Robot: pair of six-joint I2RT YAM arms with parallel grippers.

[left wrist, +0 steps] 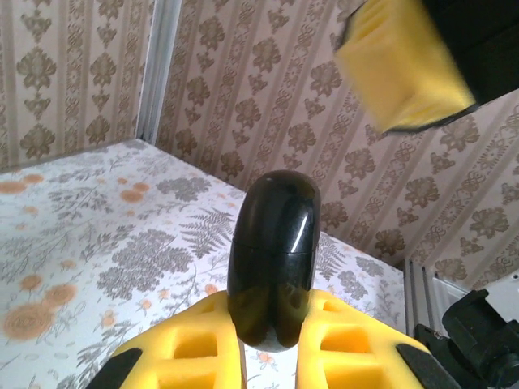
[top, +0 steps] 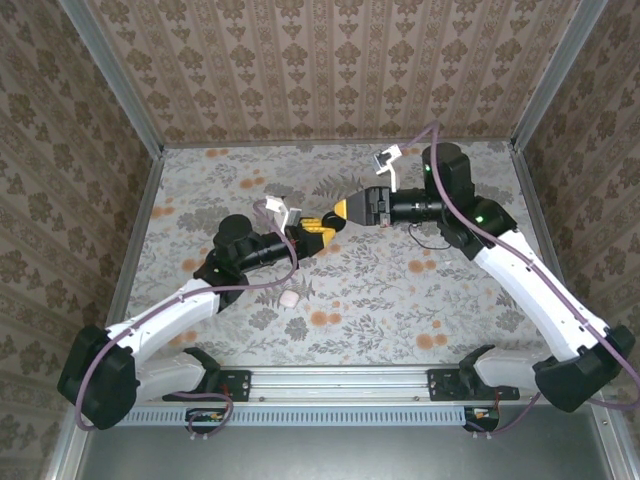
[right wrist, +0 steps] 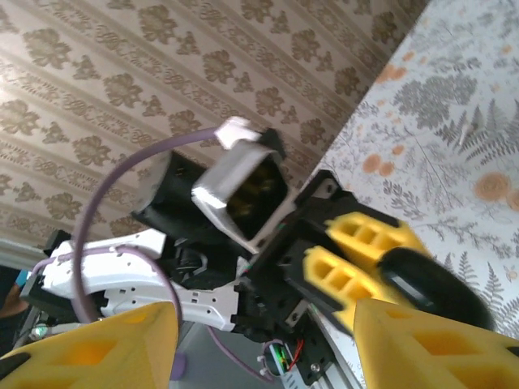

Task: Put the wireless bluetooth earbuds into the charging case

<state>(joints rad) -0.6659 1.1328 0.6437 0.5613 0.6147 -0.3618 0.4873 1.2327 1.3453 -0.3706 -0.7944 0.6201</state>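
The left gripper reaches toward two o'clock above the flowered table. Its yellow fingers are clamped on the black round case, which stands on edge between them, clear of the table. At its six o'clock a white pebble lies on the table. The right gripper faces it from three o'clock, partly open, gripping nothing, just beside the case.

Brown damask wallpaper walls are closing in on three sides, aluminium corner posts are running up where they meet, and even light is falling across the tabletop, showing grey ferns and orange blossoms, a metal rail lining its near edge.
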